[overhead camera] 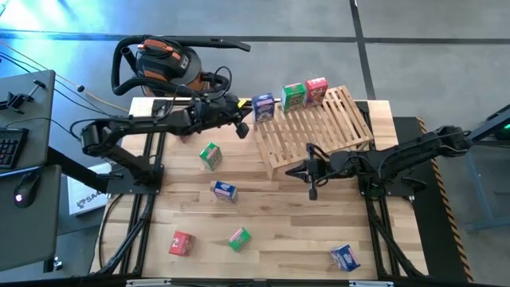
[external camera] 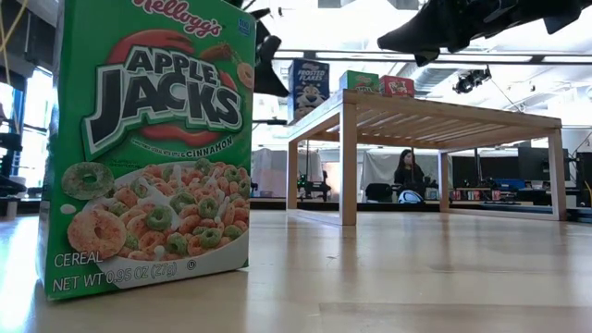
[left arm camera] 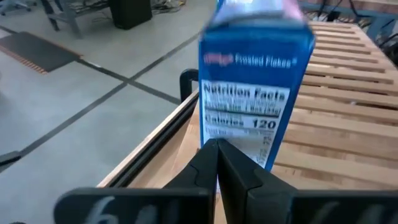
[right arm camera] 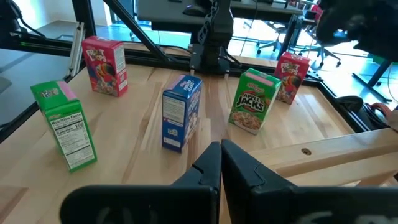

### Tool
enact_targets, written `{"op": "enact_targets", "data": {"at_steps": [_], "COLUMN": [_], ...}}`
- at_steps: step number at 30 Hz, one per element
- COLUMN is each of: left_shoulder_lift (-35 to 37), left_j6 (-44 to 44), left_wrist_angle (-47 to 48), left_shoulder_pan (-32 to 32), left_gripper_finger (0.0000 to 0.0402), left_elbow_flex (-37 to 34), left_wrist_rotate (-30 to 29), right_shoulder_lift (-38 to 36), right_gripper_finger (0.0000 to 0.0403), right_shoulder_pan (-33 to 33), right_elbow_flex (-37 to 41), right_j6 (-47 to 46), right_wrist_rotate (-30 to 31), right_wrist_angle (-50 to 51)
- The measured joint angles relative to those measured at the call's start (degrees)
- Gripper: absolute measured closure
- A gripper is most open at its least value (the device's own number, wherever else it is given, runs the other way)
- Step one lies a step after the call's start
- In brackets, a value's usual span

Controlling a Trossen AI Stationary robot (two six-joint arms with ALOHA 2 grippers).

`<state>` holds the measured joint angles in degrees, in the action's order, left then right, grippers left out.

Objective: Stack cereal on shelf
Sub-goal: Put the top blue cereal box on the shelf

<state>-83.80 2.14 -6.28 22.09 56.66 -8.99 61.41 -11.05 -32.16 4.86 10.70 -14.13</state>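
A grey concrete floor is surrounding the plank desk (overhead camera: 263, 239), with an orange shop vacuum (overhead camera: 163, 62) sitting past its far edge. The slatted shelf (overhead camera: 319, 131) is lying tilted at the desk's far right, its slats running across the panel's width. Three boxes are standing upright in a row along its far edge: a blue box (overhead camera: 263, 107) at the left corner, a green box (overhead camera: 293, 96) beside it, and a red box (overhead camera: 316, 89) next along. In the left wrist view the blue box (left arm camera: 255, 93) is showing its nutrition panel, long axis vertical.

The left gripper (overhead camera: 241, 121) is reaching level across from the left, stretched nearly straight, its tip just beside the blue box; its fingers (left arm camera: 205, 168) are pressed together, holding nothing. The right gripper (overhead camera: 299, 171) is extending leftward at the shelf's near edge, its fingers (right arm camera: 208, 168) likewise together and empty.

Six more boxes are standing apart on the open desk: a green one (overhead camera: 210, 155), a blue one (overhead camera: 225, 190), two red ones (overhead camera: 181, 243), another green one (overhead camera: 239, 238), and a blue one (overhead camera: 345, 257) near the front right.
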Motion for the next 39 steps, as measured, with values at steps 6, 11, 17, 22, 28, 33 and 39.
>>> {"op": "enact_targets", "data": {"at_steps": [6, 11, 17, 22, 28, 33, 39], "left_shoulder_lift": [-4.3, -3.5, 0.6, -1.4, -6.5, -11.7, -16.7], "left_j6": [0.8, 1.8, 3.1, -2.9, -5.9, -7.4, -7.8], "left_wrist_angle": [-6.3, -4.3, 0.9, -4.5, -13.1, -14.5, -14.7], "left_shoulder_pan": [0.6, 0.3, -2.4, -7.1, -8.8, -8.6, -8.6], "left_gripper_finger": [0.0401, 0.0401, 0.0401, 0.0401, 0.0401, 0.0401, 0.0401], "left_elbow_flex": [0.0, 0.0, 0.0, 0.1, 0.8, 4.2, 8.4], "left_wrist_rotate": [1.4, 1.1, 1.3, 4.2, -1.4, -5.4, -9.1], "right_shoulder_lift": [0.0, 0.0, 0.0, 0.0, 0.0, 0.0, 0.0], "right_gripper_finger": [0.0402, 0.0402, 0.0402, 0.0402, 0.0402, 0.0402, 0.0402], "right_shoulder_pan": [0.0, 0.0, 0.0, 0.2, 0.3, 0.3, 0.3], "right_elbow_flex": [0.0, 0.0, 0.0, 0.0, 0.0, 0.0, 0.0], "right_j6": [0.1, 0.1, 0.1, 0.1, 0.1, 0.1, 0.1], "right_wrist_rotate": [0.0, 0.0, 0.0, 0.0, 0.2, 0.5, 1.2], "right_wrist_angle": [0.1, 0.2, 1.0, 1.0, -0.1, -0.2, -0.3]}}
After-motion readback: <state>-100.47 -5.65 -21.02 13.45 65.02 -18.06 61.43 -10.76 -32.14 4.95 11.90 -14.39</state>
